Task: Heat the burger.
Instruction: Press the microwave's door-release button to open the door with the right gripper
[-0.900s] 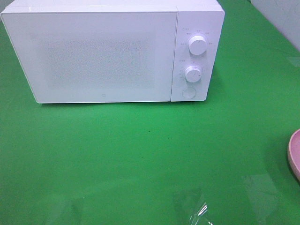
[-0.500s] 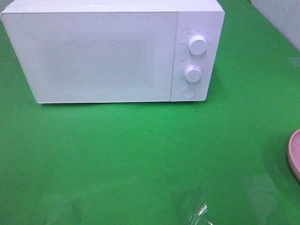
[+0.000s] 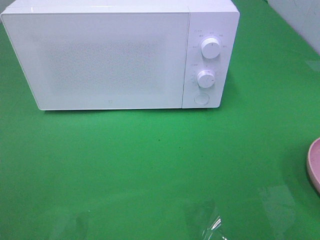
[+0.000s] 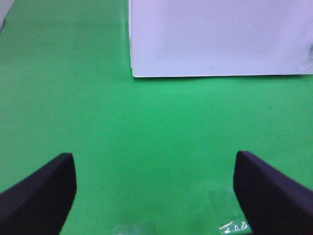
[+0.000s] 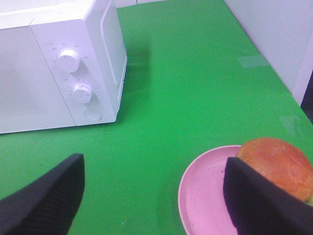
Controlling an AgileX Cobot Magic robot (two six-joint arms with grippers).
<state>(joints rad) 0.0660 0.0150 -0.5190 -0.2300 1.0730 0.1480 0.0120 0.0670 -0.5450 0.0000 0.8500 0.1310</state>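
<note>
The burger (image 5: 277, 164), with a golden-brown bun, lies on a round pink plate (image 5: 205, 193) in the right wrist view; one finger hides part of it. Only the plate's rim (image 3: 314, 165) shows at the right edge of the high view. The white microwave (image 3: 120, 55) stands at the back with its door shut; it also shows in the left wrist view (image 4: 220, 39) and the right wrist view (image 5: 58, 63). My right gripper (image 5: 154, 200) is open above the table, its fingers (image 5: 259, 205) well away from the plate. My left gripper (image 4: 154, 196) is open and empty over bare green cloth.
The microwave has two round knobs (image 3: 210, 48) and a round button (image 3: 201, 99) on its right panel. A green cloth (image 3: 150, 160) covers the table. A white wall (image 5: 274, 34) runs along the right side. Clear tape (image 3: 212, 225) glints near the front edge.
</note>
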